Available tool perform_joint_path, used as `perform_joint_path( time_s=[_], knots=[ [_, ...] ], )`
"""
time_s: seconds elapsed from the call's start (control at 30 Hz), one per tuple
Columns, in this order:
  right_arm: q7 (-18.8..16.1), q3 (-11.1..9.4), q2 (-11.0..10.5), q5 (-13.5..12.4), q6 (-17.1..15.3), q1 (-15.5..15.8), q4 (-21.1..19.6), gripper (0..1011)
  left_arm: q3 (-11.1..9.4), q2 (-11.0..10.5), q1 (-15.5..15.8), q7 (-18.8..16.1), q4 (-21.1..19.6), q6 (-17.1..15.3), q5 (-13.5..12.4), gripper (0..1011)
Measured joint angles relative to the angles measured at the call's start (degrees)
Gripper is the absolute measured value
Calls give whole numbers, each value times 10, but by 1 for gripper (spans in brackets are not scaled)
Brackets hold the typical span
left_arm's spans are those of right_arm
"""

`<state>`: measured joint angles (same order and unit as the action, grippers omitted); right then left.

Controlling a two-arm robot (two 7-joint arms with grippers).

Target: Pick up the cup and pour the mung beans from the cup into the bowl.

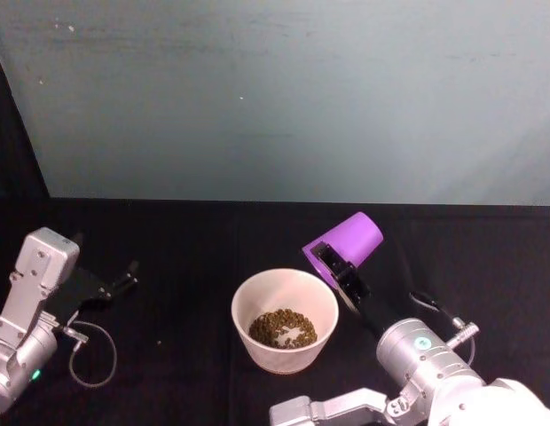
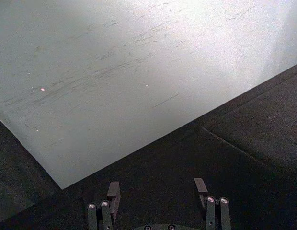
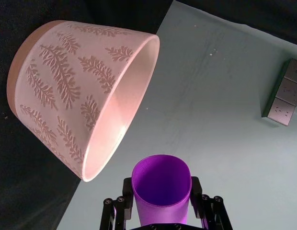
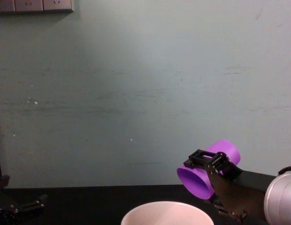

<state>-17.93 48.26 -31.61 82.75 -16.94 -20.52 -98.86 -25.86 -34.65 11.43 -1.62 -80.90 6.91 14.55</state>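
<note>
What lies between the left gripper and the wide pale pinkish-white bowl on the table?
In the head view, the stretch of black tabletop between the left gripper and the wide round pale pinkish-white bowl is bare.

No text, label, brand, number or sign can be read. A leaf pattern is borne by the outer wall of the bowl (image 3: 67, 86), but no letters are formed by it, and the cup (image 3: 161, 187) is seen as plain purple. Small marks are carried by the wall sockets (image 3: 282, 93), but they are too small to be made out.
</note>
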Motion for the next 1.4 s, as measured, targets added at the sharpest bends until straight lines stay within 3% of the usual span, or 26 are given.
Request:
perform_joint_path(
  time_s=[0.13,0.2,0.3,0.33,0.43,0.47,0.5,0.53,0.6,0.63,0.67,0.73,0.8,0.83,0.87,0.93,0.97,1.17,1.4],
  knots=[
    [2,-7,2,0,1,4,0,715,0,0,0,0,0,0,0,1000],
    [10,-20,4,-23,7,12,-6,715,0,0,0,0,0,0,0,1000],
    [30,-51,11,-83,19,29,-17,716,0,0,0,0,0,0,0,1000],
    [41,-69,14,-118,26,39,-22,715,0,0,0,0,0,0,0,1000],
    [57,-105,22,-180,38,58,-31,716,0,0,0,0,0,0,0,1000],
    [64,-126,27,-220,47,68,-35,715,0,0,0,0,0,0,0,1000],
    [66,-139,29,-242,53,74,-38,716,0,0,0,0,0,0,0,1000],
    [69,-165,35,-290,65,87,-42,715,0,0,0,0,0,0,0,1000],
    [69,-190,41,-337,79,98,-44,715,0,0,0,0,0,0,0,1000],
    [68,-214,46,-383,93,108,-45,716,0,0,0,0,0,0,0,1000],
    [68,-214,46,-383,93,108,-45,716,0,0,0,0,0,0,0,1000],
    [55,-265,61,-478,121,127,-42,715,0,0,0,0,0,0,0,1000],
    [45,-287,68,-523,132,134,-37,716,0,0,0,0,0,0,0,1000],
    [36,-300,71,-556,139,137,-32,715,0,0,0,0,0,0,0,1000],
    [21,-323,78,-608,152,141,-20,715,0,0,0,0,0,0,0,1000],
    [6,-338,81,-651,162,143,-9,715,0,0,0,0,0,0,0,1000],
    [-8,-352,84,-693,173,144,6,715,0,0,0,0,0,0,0,1000],
    [-55,-386,93,-820,205,141,67,715,0,0,0,0,0,0,0,1000],
    [-87,-396,110,-905,226,131,130,715,0,0,0,0,0,0,0,1000]
  ],
)
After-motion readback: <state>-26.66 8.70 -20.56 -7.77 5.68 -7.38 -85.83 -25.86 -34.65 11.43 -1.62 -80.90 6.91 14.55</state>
